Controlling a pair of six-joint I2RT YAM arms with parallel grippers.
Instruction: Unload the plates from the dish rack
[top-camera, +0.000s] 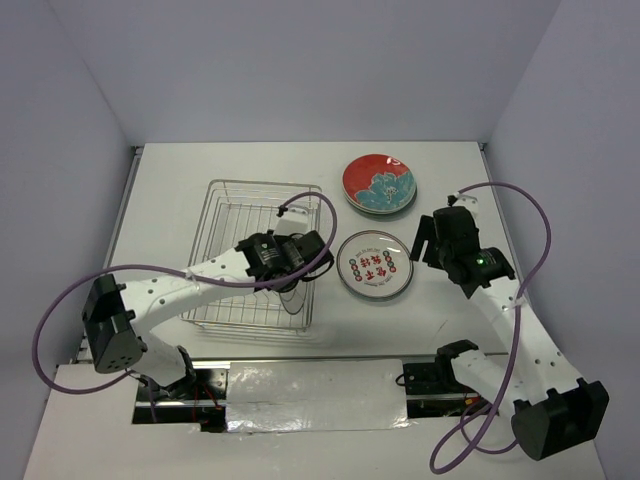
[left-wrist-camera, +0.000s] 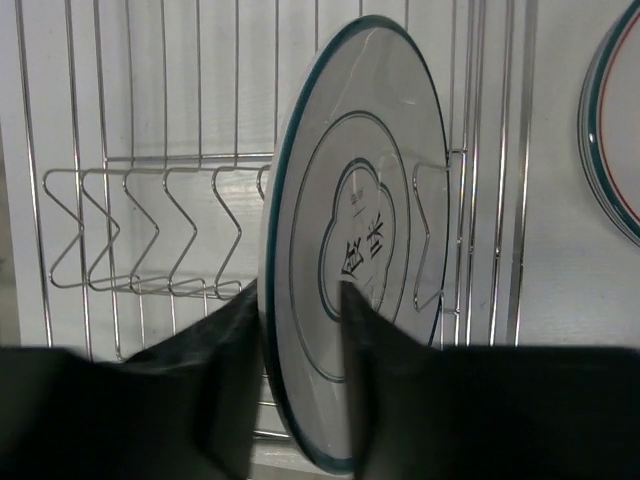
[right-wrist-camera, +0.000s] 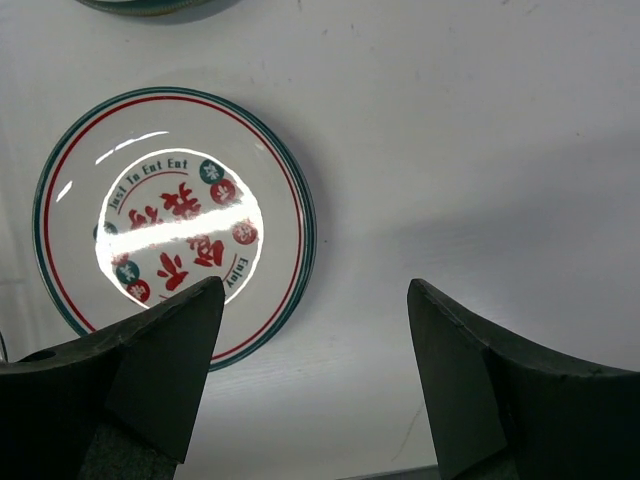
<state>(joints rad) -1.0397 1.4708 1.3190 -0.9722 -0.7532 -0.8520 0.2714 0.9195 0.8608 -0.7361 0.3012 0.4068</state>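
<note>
The step in hand is taking out the only plate I can see in the silver wire dish rack (top-camera: 240, 215), which sits on the white table (top-camera: 165, 200). It is a white round plate with a teal rim (left-wrist-camera: 380, 150). It stands on its edge near the right side of the rack, with its front and some dark writing facing the left wrist camera. The left gripper (left-wrist-camera: 297, 300) is above the rack, at the top of the plate. Its two black fingers (left-wrist-camera: 225, 390) sit one on each side of the plate's upper edge and look pressed against it, so I think it is pinching the plate. The zigzag wires (left-wrist-camera: 140, 230) beside the plate have no plates in them. Other plates are already out. A pile of red round plates with a teal and white flower (top-camera: 380, 185) sits just past the far right corner of the rack. A white round plate with red writing (top-camera: 375, 265) lies flat just to the right of the rack, and it seems to have another plate under it. The right gripper (right-wrist-camera: 315, 295) hangs over the table, further to the right of the rack, with its fingers wide apart and nothing between them. The next move should be to lift the plate straight up until its bottom edge is above the wires and the rack's wall. Then it can go to the right of the rack and be laid flat. The grip is only on a thin edge, so the plate could swing or slip, and a slow lift would be best.
</note>
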